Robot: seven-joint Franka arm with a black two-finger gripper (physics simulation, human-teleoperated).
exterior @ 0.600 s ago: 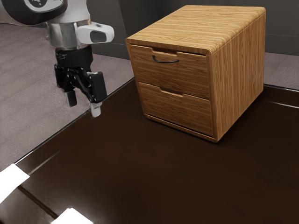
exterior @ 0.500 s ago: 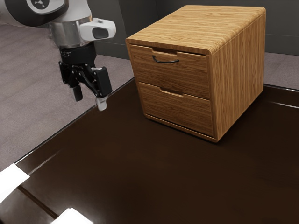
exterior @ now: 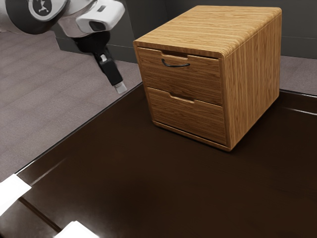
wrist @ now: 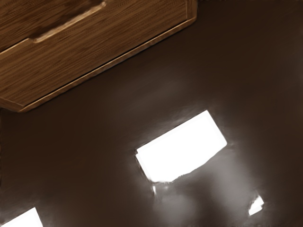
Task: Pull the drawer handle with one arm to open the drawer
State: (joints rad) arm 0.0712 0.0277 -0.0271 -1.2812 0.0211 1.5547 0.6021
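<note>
Two shut fronts, upper drawer [exterior: 190,82] and lower drawer [exterior: 190,116], in a wooden cabinet [exterior: 250,74] toward the far edge of the worktop [exterior: 148,183]; black handle [exterior: 175,64] on the upper. Gripper [exterior: 119,87] tilted near the worktop's edge at the exterior view's left, apart from the handle; open or closed cannot be told. Wrist view: cabinet's lower front [wrist: 94,47], glossy worktop [wrist: 246,71].

The drawer cabinet [exterior: 247,74], just past the gripper [exterior: 119,86], is seen as grained wood, smooth and satin; its top drawer handle [exterior: 175,64] is rendered as thin dark wire, metal-like; the table [exterior: 148,188] below the gripper is shown dark and glossy, lights being mirrored; the gripper is finished matt black.
</note>
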